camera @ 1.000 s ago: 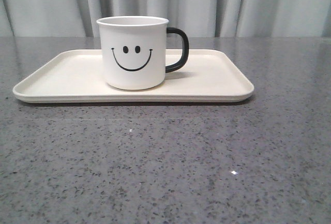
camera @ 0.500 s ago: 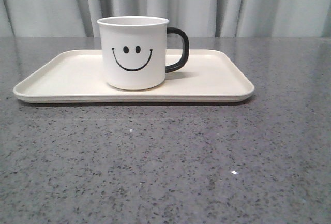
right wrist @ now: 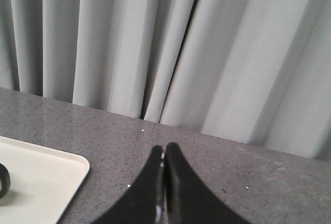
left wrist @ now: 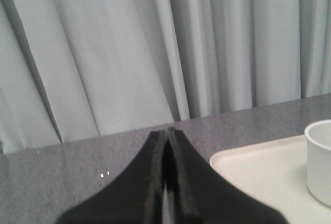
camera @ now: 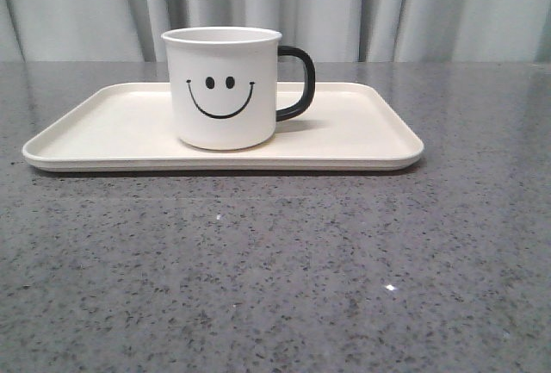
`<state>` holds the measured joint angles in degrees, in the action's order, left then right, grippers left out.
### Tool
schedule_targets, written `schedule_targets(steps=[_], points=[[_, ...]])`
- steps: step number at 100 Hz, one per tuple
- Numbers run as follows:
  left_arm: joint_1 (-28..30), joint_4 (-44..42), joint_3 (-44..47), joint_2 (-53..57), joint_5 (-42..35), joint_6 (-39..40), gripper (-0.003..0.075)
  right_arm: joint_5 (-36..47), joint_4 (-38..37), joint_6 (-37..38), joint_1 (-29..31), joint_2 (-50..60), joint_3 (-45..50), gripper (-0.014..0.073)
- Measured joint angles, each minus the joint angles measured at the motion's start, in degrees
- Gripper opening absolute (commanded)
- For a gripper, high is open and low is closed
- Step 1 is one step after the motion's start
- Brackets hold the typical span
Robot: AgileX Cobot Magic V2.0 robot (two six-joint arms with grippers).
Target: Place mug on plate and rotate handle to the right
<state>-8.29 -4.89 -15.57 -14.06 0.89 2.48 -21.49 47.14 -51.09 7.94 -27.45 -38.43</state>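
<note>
I see the white smiley-face mug (camera: 222, 89) standing upright on the cream rectangular plate (camera: 362, 136), centred left to right, its glossy black loop handle (camera: 297, 83) pointing right. My left gripper (left wrist: 166, 133) and right gripper (right wrist: 164, 149) both have their fingers pressed together, holding nothing, above the grey speckled table (camera: 275, 270).

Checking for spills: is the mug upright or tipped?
Upright. The mug stands flat on the plate, rim level on top, handle pointing right.
</note>
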Motion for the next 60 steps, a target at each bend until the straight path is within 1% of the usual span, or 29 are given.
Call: schedule_targets(steps=[9, 23, 45, 60], points=[[1.00, 1.59, 6.05, 4.71, -0.89, 0.00, -0.0020, 0.00, 0.00, 0.00, 0.00, 0.00, 0.00, -0.0120], [3.09, 2.09, 11.44, 9.96, -1.21, 0.00, -0.0020, 0.00, 0.00, 0.00, 0.00, 0.00, 0.00, -0.0120], [6.87, 2.24, 13.75, 11.95, -1.58, 0.00, -0.0020, 0.00, 0.00, 0.00, 0.00, 0.00, 0.00, -0.0120], [7.63, 2.28, 15.34, 13.09, -2.05, 0.00, -0.0020, 0.00, 0.00, 0.00, 0.00, 0.00, 0.00, -0.0120]])
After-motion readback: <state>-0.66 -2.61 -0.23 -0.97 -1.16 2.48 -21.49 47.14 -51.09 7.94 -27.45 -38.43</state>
